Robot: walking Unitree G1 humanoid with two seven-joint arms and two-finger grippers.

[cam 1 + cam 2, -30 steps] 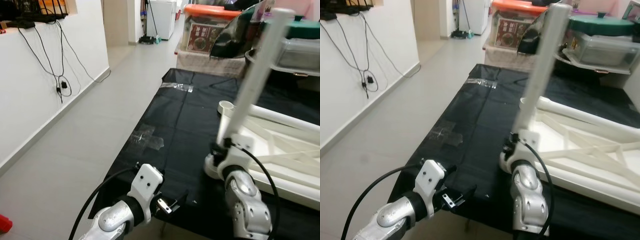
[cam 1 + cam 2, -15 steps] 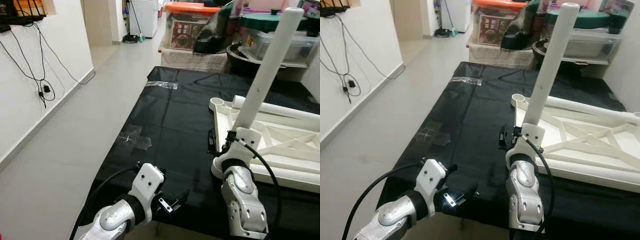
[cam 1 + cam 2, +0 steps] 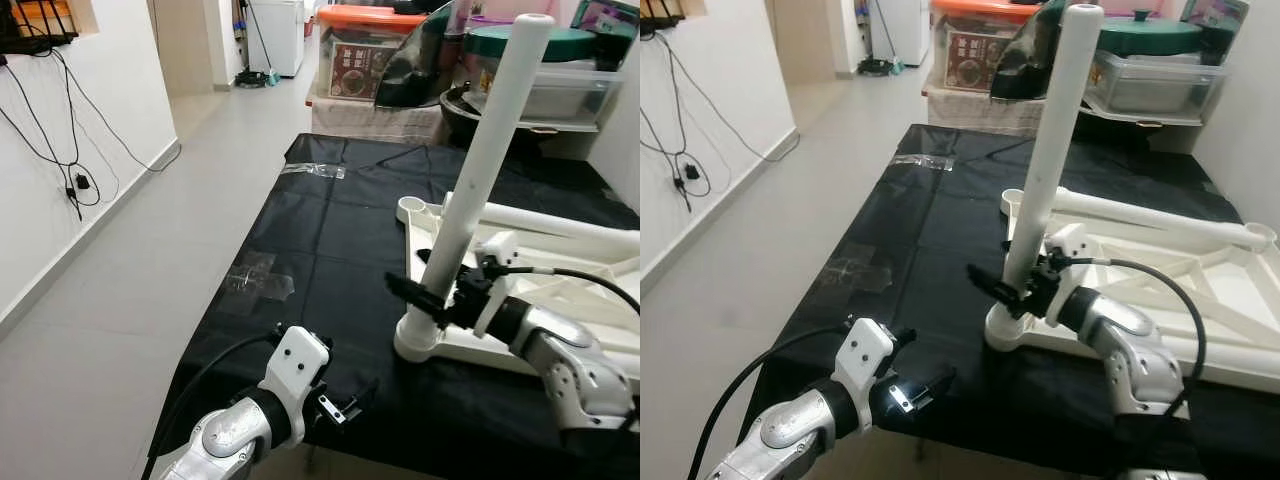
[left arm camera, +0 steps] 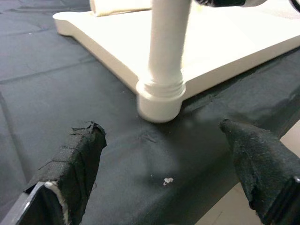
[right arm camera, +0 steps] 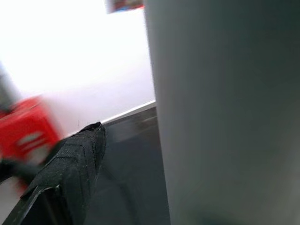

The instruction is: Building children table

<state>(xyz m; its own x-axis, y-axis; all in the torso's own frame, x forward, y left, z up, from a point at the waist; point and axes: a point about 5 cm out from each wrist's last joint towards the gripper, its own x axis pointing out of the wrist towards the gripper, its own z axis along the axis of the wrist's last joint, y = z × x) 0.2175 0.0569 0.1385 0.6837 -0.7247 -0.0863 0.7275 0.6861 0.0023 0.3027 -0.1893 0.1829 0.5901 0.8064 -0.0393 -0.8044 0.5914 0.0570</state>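
The right gripper (image 3: pixel 432 300) has its jaws open around the lower part of a white leg (image 3: pixel 480 170), just above where the leg meets a corner socket of the frame (image 3: pixel 1160 290); one black finger (image 5: pixel 70 164) stands clear of the tube in the right wrist view. The gripper sits low, probably so the arm can steady or twist the leg into its seat without levering the frame up. The leg stands nearly upright, leaning a little away from the robot, and its base collar (image 4: pixel 161 96) rests at the frame's near corner. The frame lies flat and upside down, with cross braces showing and another white tube (image 3: pixel 1160 215) lying along its far side. The left gripper (image 3: pixel 910 392) hangs low at the near edge of the table (image 3: pixel 330 240), its jaws apart and empty, aimed at the leg's base from a short way off, likely waiting. The table is covered with a black sheet, creased, with patches of clear tape (image 3: pixel 262 282) on it. To the left runs pale tiled floor (image 3: pixel 150 260) and a white wall with dangling cables (image 3: pixel 75 170); beyond the table stand storage boxes (image 3: pixel 375 60), one with an orange lid.
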